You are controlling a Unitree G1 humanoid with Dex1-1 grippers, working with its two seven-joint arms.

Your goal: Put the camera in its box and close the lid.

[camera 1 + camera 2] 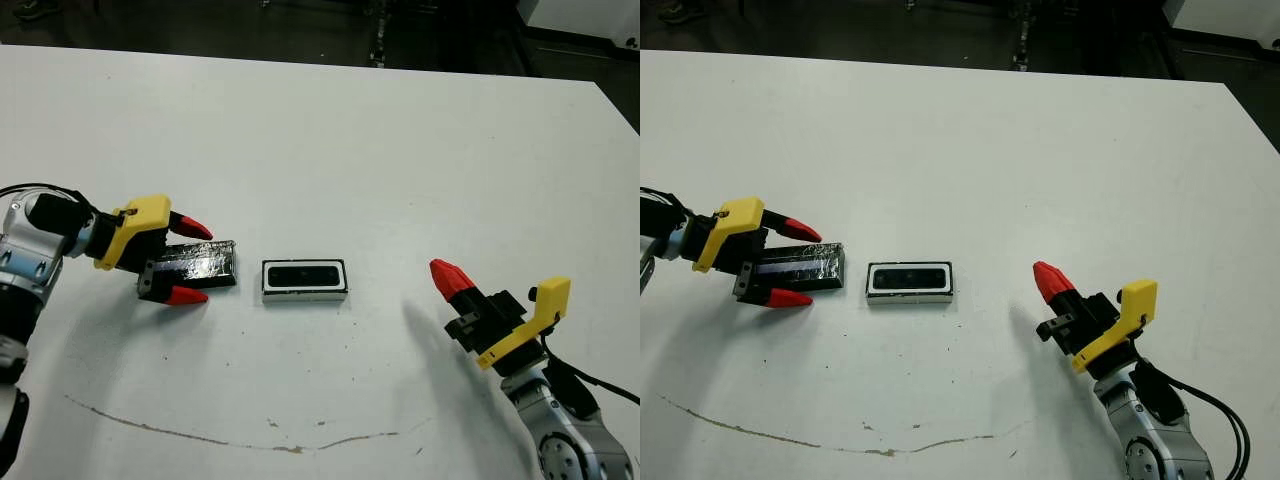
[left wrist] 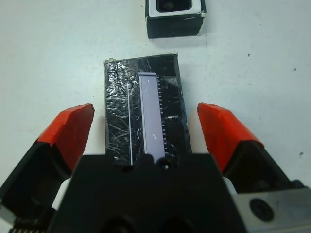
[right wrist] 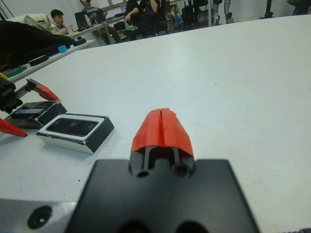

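**Lid between open jaws, camera seated in its box**

Right gripper [image 1: 1048, 281], nearest the head camera, reaches in from the lower right on a forearm cut off by the frame edge; its two red tips are pressed together, jaws closed on nothing, raised and pointing toward the middle of the wide white counter [image 1: 330, 130]. One left gripper [image 1: 188, 262] lies low over the counter, its arm also cropped at the frame edge, jaws spread wide with a red tip on either side of the flat black crinkly reflective lid [image 1: 195, 264], whose near end is hidden under the gripper body; contact cannot be made out. Just beside the lid sits one small shallow white-walled, dark-rimmed box [image 1: 305, 280]. Inside it lies one slim glossy black camera [image 1: 305, 275], filling the tray.
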